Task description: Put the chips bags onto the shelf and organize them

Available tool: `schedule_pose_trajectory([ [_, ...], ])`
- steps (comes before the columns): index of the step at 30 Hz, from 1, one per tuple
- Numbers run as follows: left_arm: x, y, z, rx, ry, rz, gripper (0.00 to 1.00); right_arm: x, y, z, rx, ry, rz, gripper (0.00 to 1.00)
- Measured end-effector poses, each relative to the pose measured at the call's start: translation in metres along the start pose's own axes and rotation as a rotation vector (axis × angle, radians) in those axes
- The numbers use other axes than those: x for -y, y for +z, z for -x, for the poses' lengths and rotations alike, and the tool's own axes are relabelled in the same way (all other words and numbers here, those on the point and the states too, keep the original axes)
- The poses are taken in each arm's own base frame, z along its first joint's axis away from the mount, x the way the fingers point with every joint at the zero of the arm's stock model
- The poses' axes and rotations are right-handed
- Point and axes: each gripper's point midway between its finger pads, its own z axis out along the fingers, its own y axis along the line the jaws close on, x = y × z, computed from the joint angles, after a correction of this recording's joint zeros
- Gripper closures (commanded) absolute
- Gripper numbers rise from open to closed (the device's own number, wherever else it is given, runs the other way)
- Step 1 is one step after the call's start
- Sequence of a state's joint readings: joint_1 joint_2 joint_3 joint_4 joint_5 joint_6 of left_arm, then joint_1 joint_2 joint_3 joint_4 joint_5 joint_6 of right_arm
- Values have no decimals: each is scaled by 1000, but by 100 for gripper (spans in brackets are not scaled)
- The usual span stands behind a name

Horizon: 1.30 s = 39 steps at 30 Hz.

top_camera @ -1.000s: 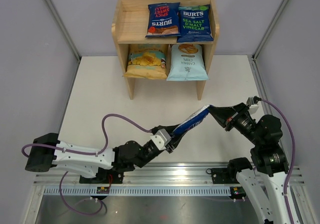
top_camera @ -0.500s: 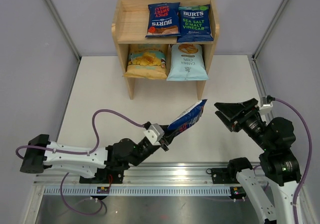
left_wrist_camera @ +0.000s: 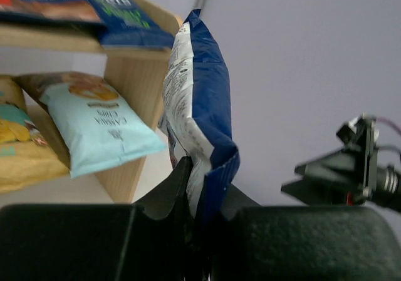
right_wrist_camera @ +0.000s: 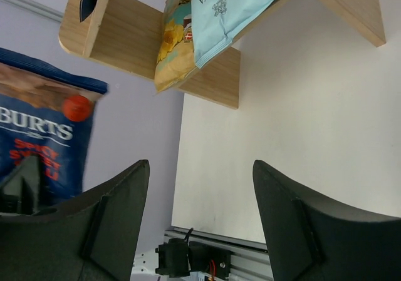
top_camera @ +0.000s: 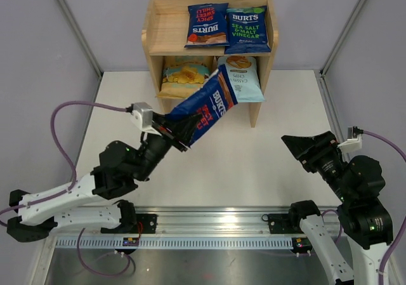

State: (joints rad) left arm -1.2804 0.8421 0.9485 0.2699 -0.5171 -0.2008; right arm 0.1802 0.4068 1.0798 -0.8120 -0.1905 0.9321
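My left gripper (top_camera: 174, 132) is shut on the bottom seam of a dark blue BURTS bag (top_camera: 204, 106), (left_wrist_camera: 203, 99). It holds the bag tilted in the air in front of the shelf's (top_camera: 162, 31) lower tier. Two more BURTS bags (top_camera: 207, 25), (top_camera: 247, 30) lie side by side on the right of the upper tier. The yellow-and-teal bag (top_camera: 184, 75) and the pale blue cassava bag (top_camera: 244, 83) lean in the lower tier. My right gripper (top_camera: 303, 146), (right_wrist_camera: 200, 168) is open and empty, low at the right, apart from the held bag (right_wrist_camera: 44, 137).
The left part of the upper tier (top_camera: 166, 28) is bare wood. Grey walls close in the white table (top_camera: 266, 164) on three sides. A metal rail (top_camera: 209, 225) with the arm bases runs along the near edge.
My right gripper let go of the bag and drew back to the right. The left arm swung the bag up and left, toward the front of the shelf.
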Motion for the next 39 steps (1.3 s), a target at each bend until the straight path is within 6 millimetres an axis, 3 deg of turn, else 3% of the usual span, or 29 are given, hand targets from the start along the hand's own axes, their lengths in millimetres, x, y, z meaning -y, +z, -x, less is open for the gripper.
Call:
schedule_pose_trajectory([
  [8,-27,34,118,185,-174,137,83,3,0,2,11,-19,-8,27],
  [13,-60,58,148,266,-286,238,84,4,-3,-1,10,-20,0,27],
  [16,-93,78,148,297,-362,313,84,4,-4,-4,0,-19,9,27],
  [19,-123,97,135,304,-411,383,85,4,-5,-6,-7,-20,16,27],
  [21,-139,113,119,293,-430,422,84,4,-5,-8,-15,-20,21,27],
  [25,-158,134,106,291,-433,462,85,5,-7,-14,-35,-29,33,27],
  [29,-177,144,115,352,-430,494,87,6,-9,-18,-49,-44,46,27],
  [36,-196,144,145,502,-424,528,86,11,-8,-28,-90,-58,54,27],
  [39,-204,155,157,543,-400,545,84,16,-6,-34,-114,-56,49,27],
])
